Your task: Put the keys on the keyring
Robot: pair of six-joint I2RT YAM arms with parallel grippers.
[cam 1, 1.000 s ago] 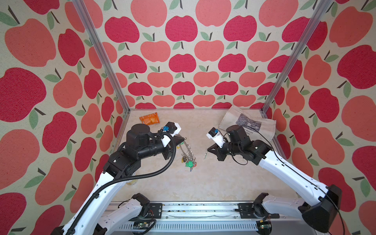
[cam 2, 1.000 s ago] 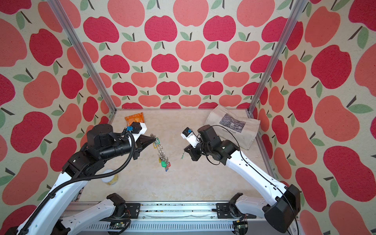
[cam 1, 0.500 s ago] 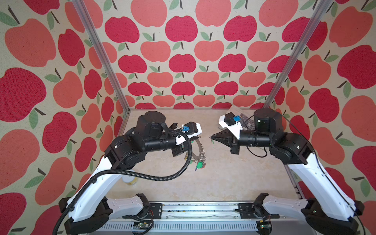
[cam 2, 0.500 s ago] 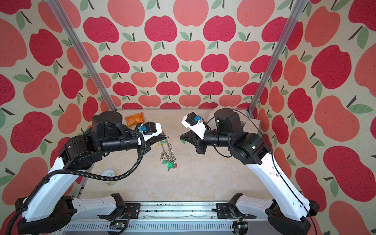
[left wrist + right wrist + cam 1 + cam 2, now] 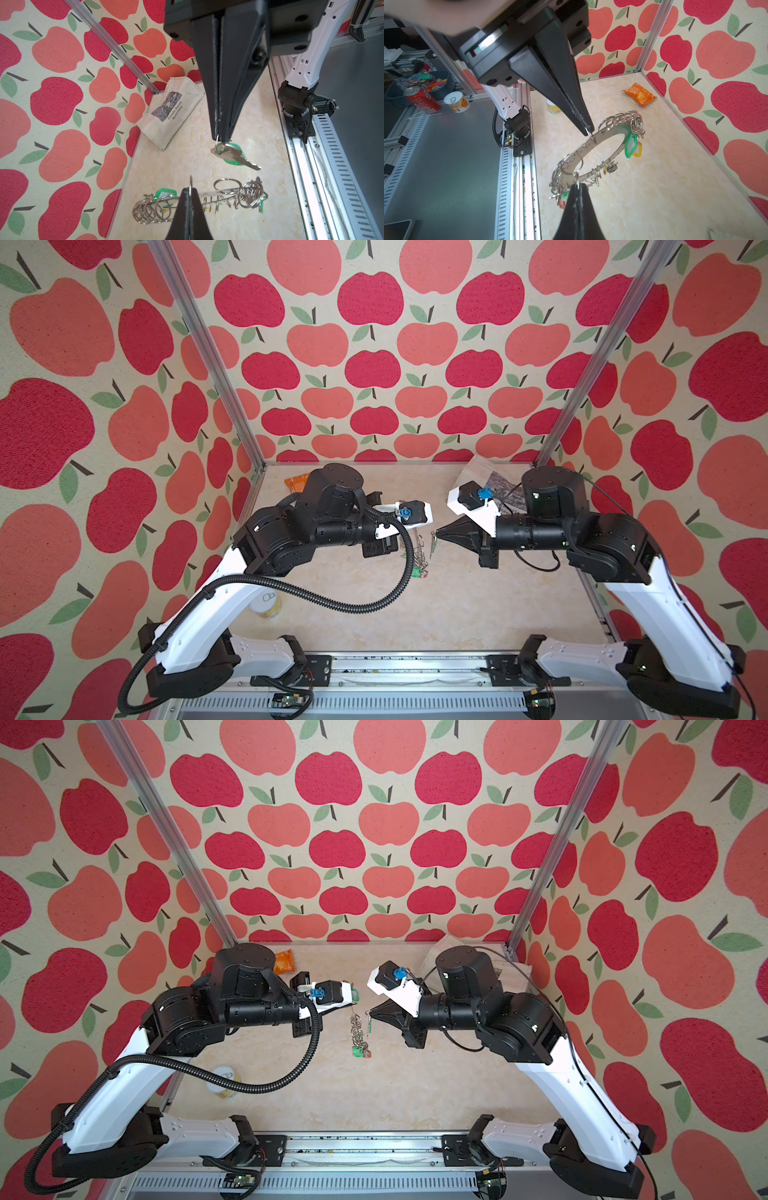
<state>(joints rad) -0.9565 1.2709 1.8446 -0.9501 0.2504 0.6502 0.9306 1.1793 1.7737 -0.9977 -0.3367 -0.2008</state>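
Where things were kept: a grey bin (image 5: 443, 87) stood outside the cell and held a clear bag and loose coloured plastic pieces, too small to name. A cloth pouch (image 5: 172, 112) lay in the far counter (image 5: 654, 187) corner, its contents hidden.
Left jaws: shut tight on one small rim ring (image 5: 589, 133) of the keyring (image 5: 583, 148).
Keyring: it hung tilted from that rim ring, above the counter. In both top views it sat between the two arms (image 5: 358, 1031).
Right jaws: shut tight on a separate wire ring (image 5: 217, 143) that carried a silver key (image 5: 239, 156) with a green tag (image 5: 231, 162).
Held key: it hung just beside the keyring, and the left wrist view showed a gap between them.
Count, task things: one keyring and one key off it. Green, yellow and red tags showed on the keyring, too crowded to total.
Count, other things: three cans, namely a pale can (image 5: 552, 107) on the counter plus a red can (image 5: 423, 99) and a yellow can (image 5: 456, 101) outside it. There was also one orange packet (image 5: 639, 94) and one pouch.
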